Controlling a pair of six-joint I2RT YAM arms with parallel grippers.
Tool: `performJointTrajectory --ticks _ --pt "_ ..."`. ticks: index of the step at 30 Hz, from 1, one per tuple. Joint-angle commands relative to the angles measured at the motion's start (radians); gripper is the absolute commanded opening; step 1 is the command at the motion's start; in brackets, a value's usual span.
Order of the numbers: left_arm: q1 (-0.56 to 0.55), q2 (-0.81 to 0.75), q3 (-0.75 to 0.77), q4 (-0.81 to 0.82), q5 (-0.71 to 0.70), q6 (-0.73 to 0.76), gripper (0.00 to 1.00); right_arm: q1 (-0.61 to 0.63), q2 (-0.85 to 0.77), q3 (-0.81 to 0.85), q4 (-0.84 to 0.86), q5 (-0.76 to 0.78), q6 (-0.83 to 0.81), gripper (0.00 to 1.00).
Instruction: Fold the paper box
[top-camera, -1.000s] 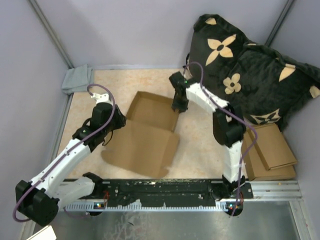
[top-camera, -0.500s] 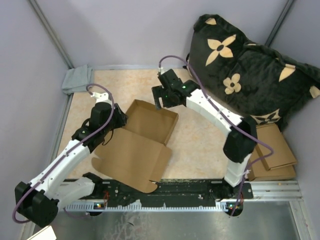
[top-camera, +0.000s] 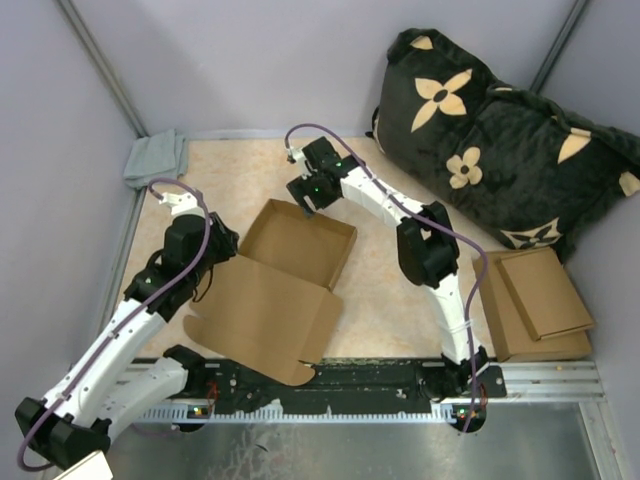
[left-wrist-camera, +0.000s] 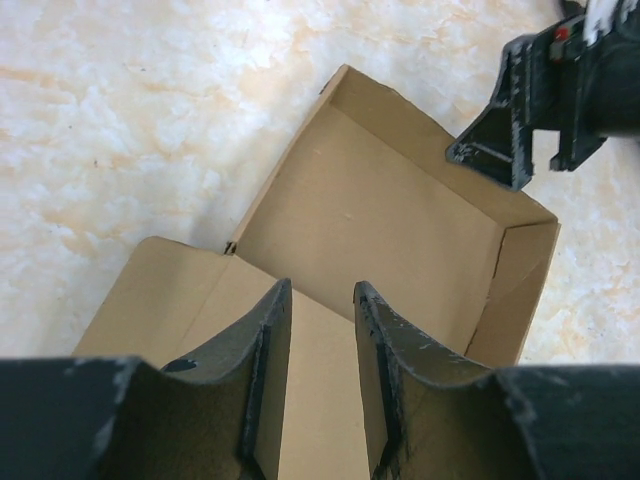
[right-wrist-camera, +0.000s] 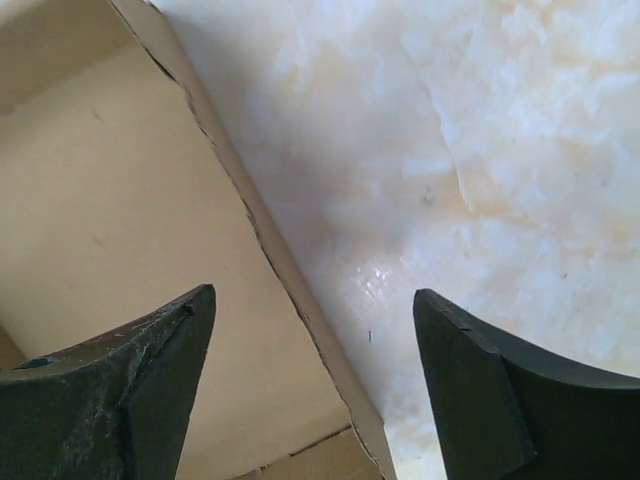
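Out on the middle of the bench (top-camera: 390, 290), the paper box (top-camera: 300, 243) sits half made. Its tray has its walls up, and the big lid panel (top-camera: 262, 315) lies flat toward the arms. The lid's front edge reaches the black rail at the near side.

Right tool (right-wrist-camera: 312, 295) is up at the middle of the tray's far wall, spread wide. One finger hangs over the tray's floor and the other over bare bench, with the thin wall running between them. Nothing is gripped. Left tool (left-wrist-camera: 320, 290) hovers above the crease where lid meets tray, its two fingers only a narrow gap apart. Cardboard shows through that gap and I see nothing pinched.

Now the worries. That wall is a single thin ply. If the right tool closes off-centre or drags sideways, the wall could buckle outward or tear at its corner slit. The bench looks smooth, so a push on the lid from the left tool could skate the whole box away instead of hinging it. With nothing pinning the tray, the upright walls might splay flat. The lid's front edge could also snag on the rail as it lifts. Both arms crowd one small tray, so a knock between them is a real risk. The cushion (top-camera: 490, 130) and the cardboard stack (top-camera: 535, 300) sit well clear.
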Motion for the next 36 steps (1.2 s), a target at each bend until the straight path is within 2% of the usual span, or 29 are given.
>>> performJointTrajectory --ticks 1,4,11,13,14,18,20,21,24,26,29,33,35,36 --pt "0.005 -0.032 0.036 -0.027 -0.054 -0.001 0.38 0.008 0.028 0.1 0.012 -0.062 -0.012 0.8" --pt "0.005 -0.03 0.046 -0.015 -0.061 0.021 0.38 0.008 0.076 0.156 -0.02 -0.103 -0.003 0.78" --pt "0.005 0.027 0.053 0.047 -0.049 0.061 0.38 0.025 0.097 0.16 -0.005 -0.131 0.009 0.75" --pt "0.004 0.043 0.053 0.067 -0.036 0.061 0.38 0.025 0.112 0.175 -0.009 -0.119 0.027 0.69" --pt "0.005 0.051 0.053 0.075 -0.031 0.061 0.38 0.025 0.122 0.185 -0.015 -0.105 0.04 0.64" --pt "0.005 0.073 0.055 0.105 -0.005 0.058 0.38 0.022 0.14 0.222 -0.045 0.025 0.117 0.16" --pt "0.005 0.084 0.06 0.115 0.01 0.061 0.38 0.012 0.124 0.227 -0.074 0.113 0.159 0.03" --pt "0.004 0.089 0.061 0.121 0.015 0.063 0.38 0.003 0.105 0.211 -0.081 0.157 0.186 0.0" --pt "0.004 0.115 0.07 0.134 0.037 0.068 0.38 -0.034 0.018 0.122 -0.083 0.307 0.28 0.0" --pt "0.005 0.131 0.075 0.139 0.054 0.066 0.38 -0.072 -0.04 0.061 -0.103 0.335 0.356 0.0" --pt "0.004 0.155 0.079 0.149 0.078 0.061 0.38 -0.094 -0.119 -0.012 -0.142 0.267 0.42 0.0" --pt "0.004 0.177 0.082 0.163 0.102 0.057 0.38 -0.036 -0.234 -0.166 -0.16 0.078 0.475 0.02" --pt "0.003 0.186 0.083 0.168 0.108 0.057 0.38 0.024 -0.289 -0.243 -0.174 0.005 0.518 0.23" --pt "0.003 0.191 0.085 0.169 0.109 0.058 0.38 0.059 -0.315 -0.275 -0.179 -0.03 0.54 0.41"
